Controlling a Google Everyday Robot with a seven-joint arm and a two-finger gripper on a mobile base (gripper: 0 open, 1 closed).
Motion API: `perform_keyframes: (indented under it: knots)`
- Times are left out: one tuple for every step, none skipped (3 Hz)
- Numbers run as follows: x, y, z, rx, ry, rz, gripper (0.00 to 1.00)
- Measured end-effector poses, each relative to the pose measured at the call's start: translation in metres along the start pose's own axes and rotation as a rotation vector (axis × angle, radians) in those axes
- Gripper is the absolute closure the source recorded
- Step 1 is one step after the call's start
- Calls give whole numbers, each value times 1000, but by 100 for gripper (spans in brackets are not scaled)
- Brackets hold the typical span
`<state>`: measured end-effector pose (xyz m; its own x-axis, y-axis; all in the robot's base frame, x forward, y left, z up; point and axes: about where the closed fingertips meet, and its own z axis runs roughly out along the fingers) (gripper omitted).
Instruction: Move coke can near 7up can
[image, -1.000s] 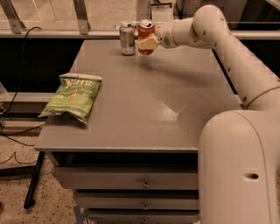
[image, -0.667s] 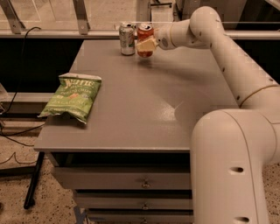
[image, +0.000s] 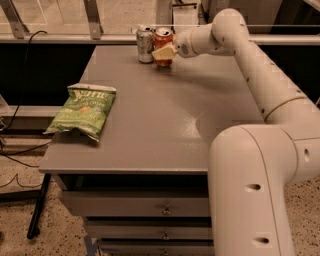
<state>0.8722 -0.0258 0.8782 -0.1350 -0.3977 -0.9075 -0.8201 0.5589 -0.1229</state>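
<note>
"So where was the gripper at that point?"

"Right at the far edge of the table, with the arm stretched out across it. It was round the lower half of the coke can, pale jaws opening to let it go."

"And the can itself?"

"Upright between those jaws and just beside the 7up can, on the side nearer the arm. I couldn't tell whether the two touched, or whether its base was fully down on the tabletop."

"Which step was that, then?"

"The placing, I'd say. The carrying looked as good as done. The next move called for backing off without knocking either can. The chip bag lay well apart, towards the front."
</note>
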Motion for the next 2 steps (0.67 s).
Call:
perform_keyframes:
  knots:
    - [0,-1,4,-4,-5,6,11]
    - [-1,-3,7,-5,-11,7,0]
